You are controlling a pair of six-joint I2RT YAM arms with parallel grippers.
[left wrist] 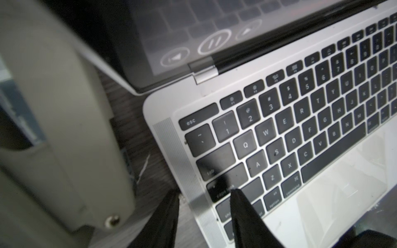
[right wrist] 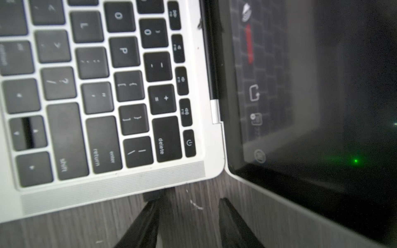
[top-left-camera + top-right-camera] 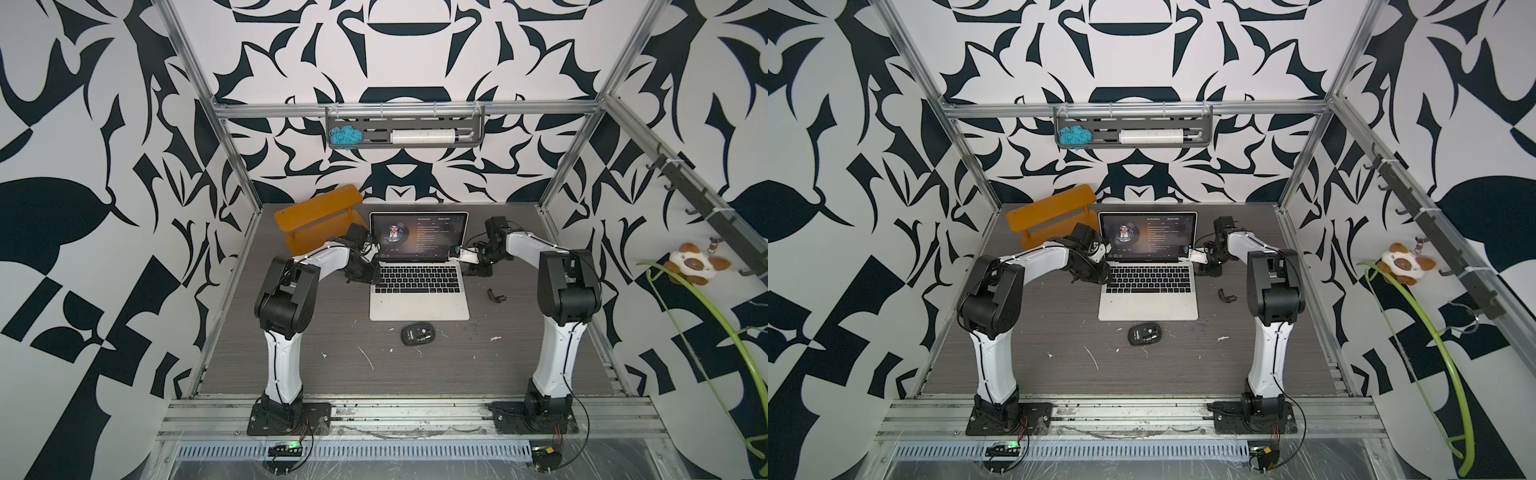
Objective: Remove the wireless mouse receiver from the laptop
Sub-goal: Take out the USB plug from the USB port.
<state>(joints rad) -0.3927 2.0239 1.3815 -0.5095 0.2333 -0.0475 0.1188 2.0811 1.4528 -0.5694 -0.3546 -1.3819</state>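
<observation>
now right end effector (image 2: 190,200), jaws apart, touches the receiver (image 2: 153,194) in the laptop (image 2: 111,186); left end effector (image 1: 205,192), apart, straddles its edge.

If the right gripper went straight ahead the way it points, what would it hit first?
Likely the black receiver stub on the laptop's side: it sits ahead of one finger of the right gripper, not between the open jaws. Depth unclear.

Grey table (image 3: 340,365) (paint-flecked): laptop (image 3: 419,291), mouse (image 3: 417,334), orange rack (image 3: 316,216), small black part (image 3: 496,296).
</observation>
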